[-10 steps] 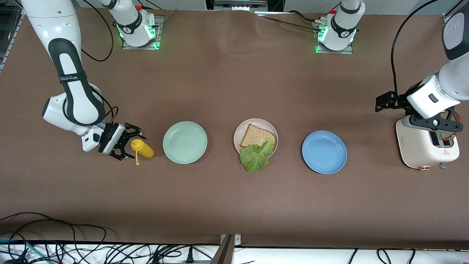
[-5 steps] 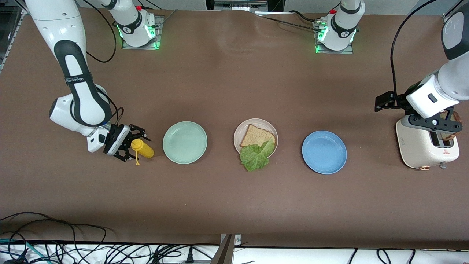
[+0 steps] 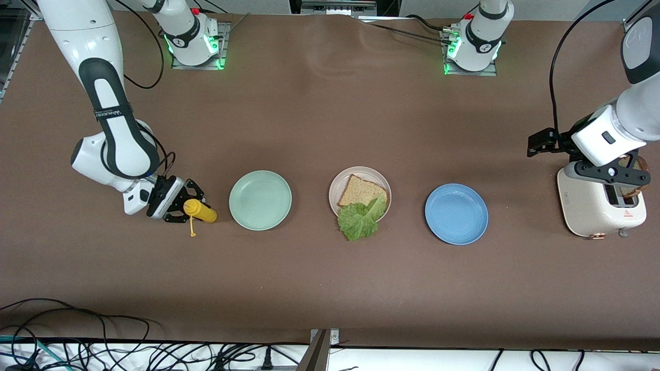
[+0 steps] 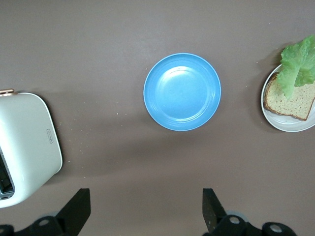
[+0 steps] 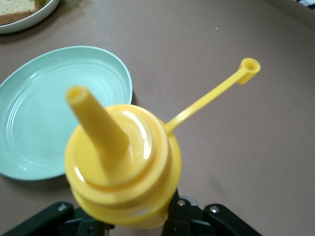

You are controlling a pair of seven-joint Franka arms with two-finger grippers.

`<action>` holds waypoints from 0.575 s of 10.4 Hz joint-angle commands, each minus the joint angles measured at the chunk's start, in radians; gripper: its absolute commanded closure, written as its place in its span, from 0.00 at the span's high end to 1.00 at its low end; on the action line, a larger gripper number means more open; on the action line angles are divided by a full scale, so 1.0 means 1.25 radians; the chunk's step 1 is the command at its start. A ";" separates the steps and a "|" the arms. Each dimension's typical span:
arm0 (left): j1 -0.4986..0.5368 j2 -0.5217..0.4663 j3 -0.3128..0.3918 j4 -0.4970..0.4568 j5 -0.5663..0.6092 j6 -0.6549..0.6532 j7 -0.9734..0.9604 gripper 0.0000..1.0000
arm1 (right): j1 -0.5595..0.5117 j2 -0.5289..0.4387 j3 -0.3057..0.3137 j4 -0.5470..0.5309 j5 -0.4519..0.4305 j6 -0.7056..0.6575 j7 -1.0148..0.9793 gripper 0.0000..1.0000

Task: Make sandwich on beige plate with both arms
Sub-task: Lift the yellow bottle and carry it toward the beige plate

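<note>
One bread slice (image 3: pixel 362 191) and a lettuce leaf (image 3: pixel 359 218) lie on the beige plate (image 3: pixel 337 183). Right gripper (image 3: pixel 181 206) clamps the mustard bottle (image 3: pixel 200 210); left gripper (image 3: pixel 613 175), jaws apart, hovers over the toaster (image 3: pixel 593 206).

The right arm reaches down toward its end of the table, its gripper (image 3: pixel 181 208) low, tilted, jaws closed around a yellow bottle (image 3: pixel 201 210). The left arm bends over its own end of the table, its gripper (image 4: pixel 143 212) high, fingers spread wide apart, holding nothing.
</note>
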 commanded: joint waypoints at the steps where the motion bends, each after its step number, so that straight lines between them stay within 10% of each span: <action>1: 0.000 -0.010 -0.001 0.001 0.000 -0.012 -0.004 1.00 | 0.011 -0.003 0.010 0.023 -0.057 0.026 0.065 0.00; 6: 0.000 -0.011 -0.002 0.001 0.001 -0.012 -0.004 1.00 | 0.031 -0.055 0.034 0.042 -0.414 0.022 0.478 0.00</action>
